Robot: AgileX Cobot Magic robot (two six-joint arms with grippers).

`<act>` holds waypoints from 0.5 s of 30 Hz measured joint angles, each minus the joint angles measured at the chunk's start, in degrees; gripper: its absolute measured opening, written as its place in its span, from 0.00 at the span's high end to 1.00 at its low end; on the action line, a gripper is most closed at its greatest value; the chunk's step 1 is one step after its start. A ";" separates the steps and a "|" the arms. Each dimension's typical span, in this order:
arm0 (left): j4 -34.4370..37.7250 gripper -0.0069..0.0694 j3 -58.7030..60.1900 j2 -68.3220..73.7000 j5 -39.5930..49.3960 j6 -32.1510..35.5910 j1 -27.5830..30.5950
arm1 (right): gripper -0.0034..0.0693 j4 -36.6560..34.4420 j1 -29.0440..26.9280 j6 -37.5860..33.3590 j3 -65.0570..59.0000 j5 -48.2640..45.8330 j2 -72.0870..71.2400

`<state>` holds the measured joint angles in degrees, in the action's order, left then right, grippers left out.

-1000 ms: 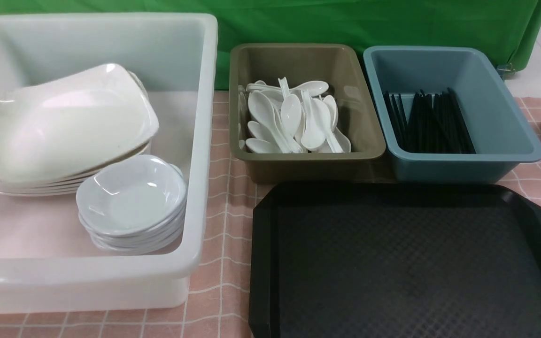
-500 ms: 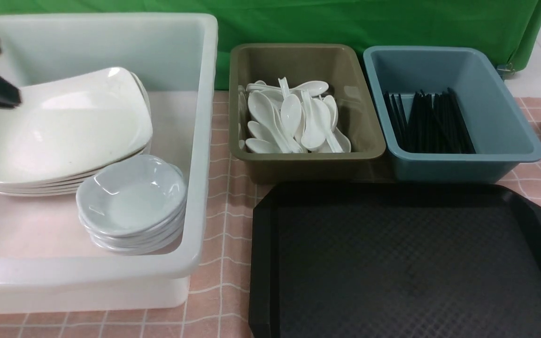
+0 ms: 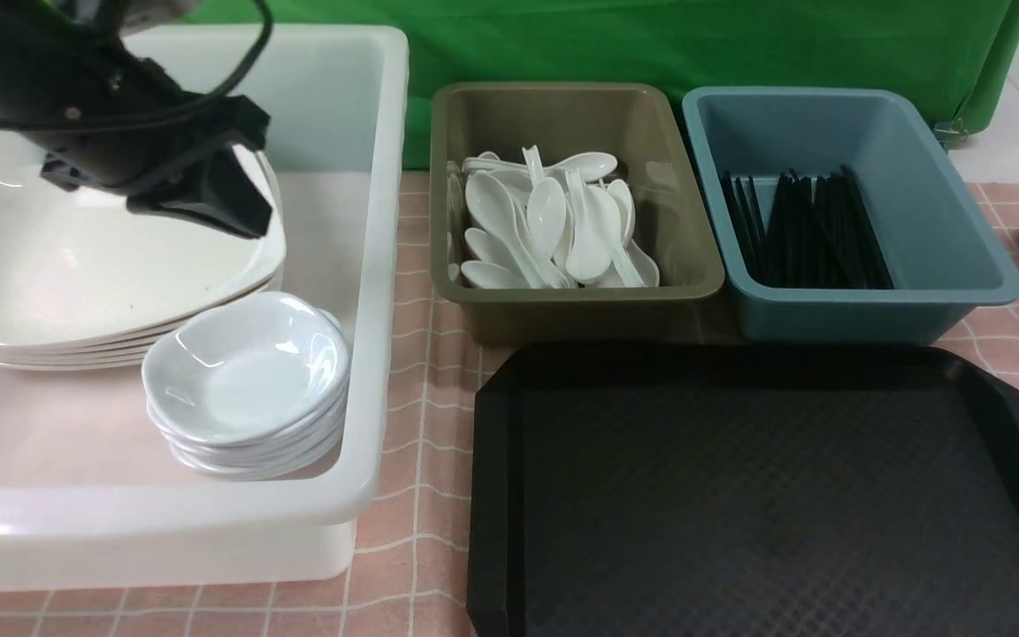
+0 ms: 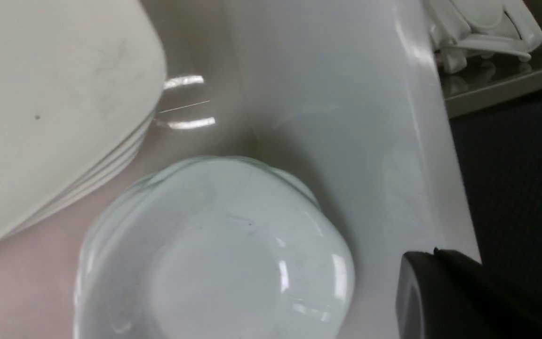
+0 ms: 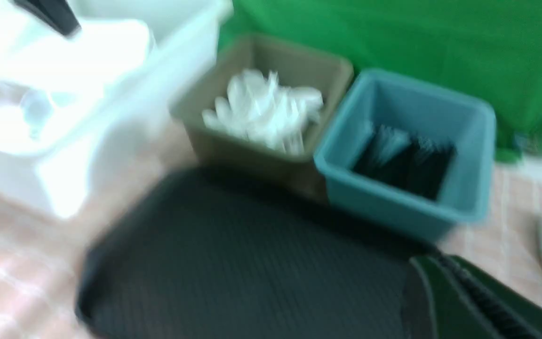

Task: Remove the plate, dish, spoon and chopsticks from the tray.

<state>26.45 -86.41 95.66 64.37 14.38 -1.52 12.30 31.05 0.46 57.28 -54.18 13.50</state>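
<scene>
Your left gripper (image 3: 240, 212) is hanging clenched and empty over the plate (image 3: 103, 257); the right one, unseen, is clenched too. The tray (image 3: 766, 495) is lying bare; you are needing only to retract.

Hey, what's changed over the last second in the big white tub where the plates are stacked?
The top plate, tilted up a second ago, has settled flat on the stack in the white tub. The left gripper let it go, closed empty, and swung from the tub's left edge across above the plates. The small dishes, spoons, chopsticks and bare tray stayed put.
</scene>
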 joint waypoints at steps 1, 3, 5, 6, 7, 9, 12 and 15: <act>-0.13 0.92 -0.12 -0.02 0.00 -0.16 -0.68 | 0.91 -0.31 0.00 1.07 -4.72 5.61 -2.41; -0.50 0.92 -0.12 -0.02 0.00 -0.47 -1.76 | 0.91 -0.90 0.00 2.28 -11.73 14.63 -4.72; -0.76 0.92 -0.12 -0.02 0.12 -0.86 -2.66 | 0.91 -1.53 0.00 2.93 -17.78 24.17 -5.37; -0.85 0.92 -0.12 -0.02 0.17 -0.92 -3.14 | 0.91 -1.66 0.00 3.23 -20.54 28.55 -5.29; -0.91 0.92 -0.12 -0.02 0.24 -0.92 -3.30 | 0.91 -1.66 0.00 3.23 -21.52 28.55 -5.29; -1.04 0.92 -0.12 -0.02 0.61 -0.92 -3.83 | 0.91 -1.81 0.00 3.43 -25.24 37.23 -5.18; -1.04 0.91 -0.12 -0.02 0.76 -0.92 -3.90 | 0.91 -1.88 0.00 3.43 -27.46 42.47 -5.18; -1.04 0.91 -0.12 -0.02 1.18 -0.84 -3.90 | 0.91 -1.95 0.00 3.43 -28.18 44.35 -5.15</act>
<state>25.41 -86.53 95.65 65.55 13.53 -5.42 10.35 31.05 3.89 29.10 -9.83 8.35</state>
